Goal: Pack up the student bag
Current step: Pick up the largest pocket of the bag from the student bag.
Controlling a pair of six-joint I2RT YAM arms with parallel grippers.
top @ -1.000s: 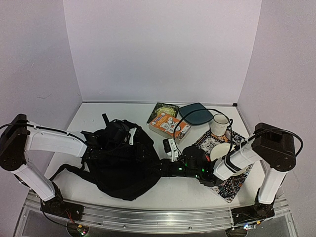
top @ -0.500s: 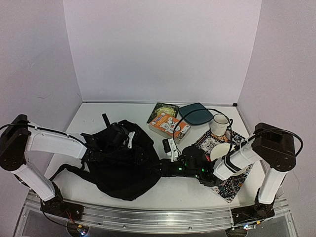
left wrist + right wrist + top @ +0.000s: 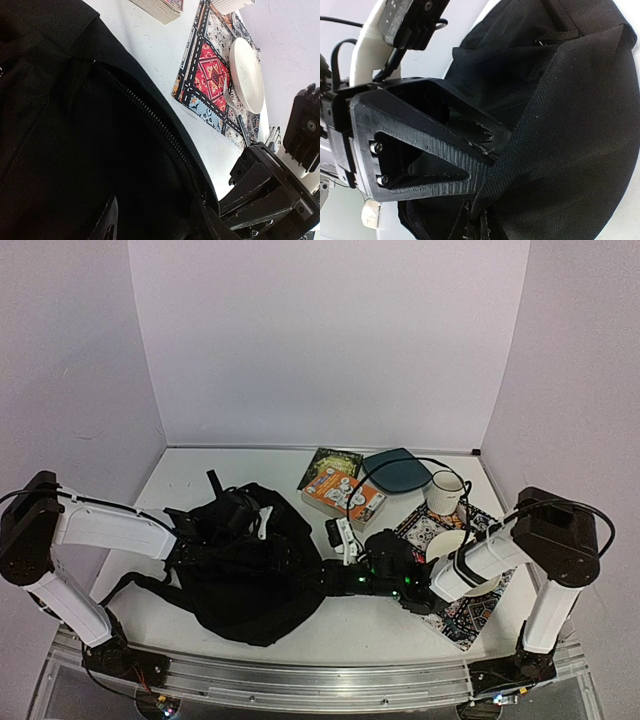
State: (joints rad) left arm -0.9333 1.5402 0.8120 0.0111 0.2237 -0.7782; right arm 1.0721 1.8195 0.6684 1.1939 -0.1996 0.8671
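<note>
bag count: just one student bag [image 3: 250,590], a big floppy black thing. it lies on the table [image 3: 190,480] right under the left gripper, and its right edge reaches the right gripper's tips
left gripper [image 3: 155,226]: low on the bag's top, close to the zipper [image 3: 150,125]. fingers are parted with black cloth between them, and honestly i can't make out any of it being pinched
right gripper [image 3: 487,142]: clenched on a fold of the bag's fabric at the bag's right edge, reaching in low over the table
gripper count: two, both on the same bag. from the left wrist view the right one sits just past the bag's rim
books: two. an orange book [image 3: 343,493] overlaps a green book [image 3: 335,462], both on the far side of the right gripper, near it
pouch: one flat teal pouch [image 3: 397,472], further out from the right gripper than the books, just beside them on the right
mug: one white mug [image 3: 446,490], upright at the far corner of the mat, off to the right gripper's outer side
mat: one patterned mat [image 3: 215,75], lying under the right arm, apart from the bag
plate: one white plate [image 3: 246,75] on the mat, half hidden by the right forearm in the top view
fork: one fork [image 3: 232,105] on the mat right beside the plate. i only spot it in the left wrist view
</note>
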